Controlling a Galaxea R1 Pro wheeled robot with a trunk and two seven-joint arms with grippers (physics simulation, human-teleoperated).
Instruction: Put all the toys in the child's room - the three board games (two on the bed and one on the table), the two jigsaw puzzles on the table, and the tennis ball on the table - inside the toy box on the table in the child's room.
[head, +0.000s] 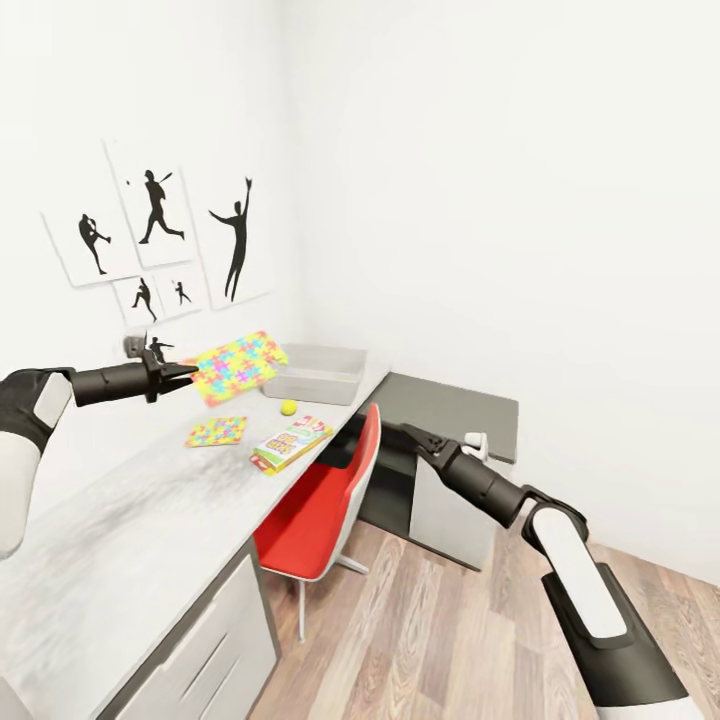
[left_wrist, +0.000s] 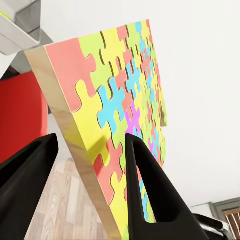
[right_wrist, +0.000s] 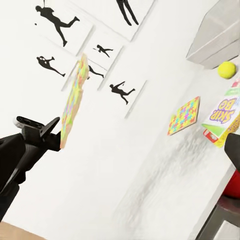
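Jigsaw puzzle (head: 238, 366) in midair: the left claw (head: 186, 372) grips one edge of the mosaic square and holds it above the table (head: 120, 520), tilted, its far edge close to the toy box (head: 316, 373) near the corner of the white-walled room. In the left wrist view the two black fingers (left_wrist: 150, 192) pinch the board's edge, one on each face. A second jigsaw puzzle (head: 217, 432) lies flat on the table, just beside the Skip-Bo box (head: 291, 443), which sits at the table's front edge. The tennis ball (head: 289, 407) rests between that box and the grey bin, close to the bin's near wall. The right arm reaches out over the wood floor past a red chair (head: 322, 505) tucked under the table; its claw (head: 408, 432) hangs near the chair's back, and its fingers are spread open. Black sports silhouettes (head: 160, 235) hang on the wall behind the table.
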